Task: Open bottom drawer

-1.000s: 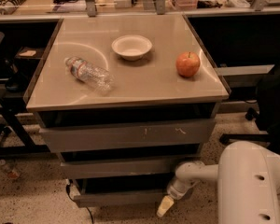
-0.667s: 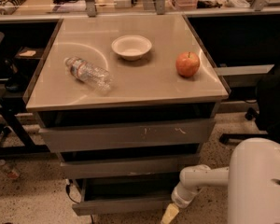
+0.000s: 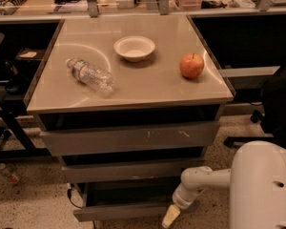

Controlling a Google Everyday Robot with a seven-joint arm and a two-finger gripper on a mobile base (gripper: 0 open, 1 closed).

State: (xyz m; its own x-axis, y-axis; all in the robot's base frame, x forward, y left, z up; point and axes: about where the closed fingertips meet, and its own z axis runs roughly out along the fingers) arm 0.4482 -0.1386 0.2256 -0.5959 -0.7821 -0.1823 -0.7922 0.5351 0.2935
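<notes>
The bottom drawer [image 3: 119,211] is the narrowest grey front, lowest of three under the table, and it stands pulled out a little beyond the two fronts above. Its dark inside shows behind the front. My gripper [image 3: 171,216] hangs from the white arm [image 3: 200,182] at the drawer's right front corner, low near the floor. The mid-sized front [image 3: 128,170] and the widest scratched front [image 3: 128,137] sit above it.
On the tabletop [image 3: 148,87] lie a clear plastic bottle [image 3: 90,74] on its side, a white bowl [image 3: 134,47] and a red apple [image 3: 191,65]. A dark chair [image 3: 276,109] stands at the right. A table leg [image 3: 9,128] and a small bottle [image 3: 8,173] are at the left.
The arm has drawn back toward the camera and to the right, and the bottom drawer front has come out with it.
</notes>
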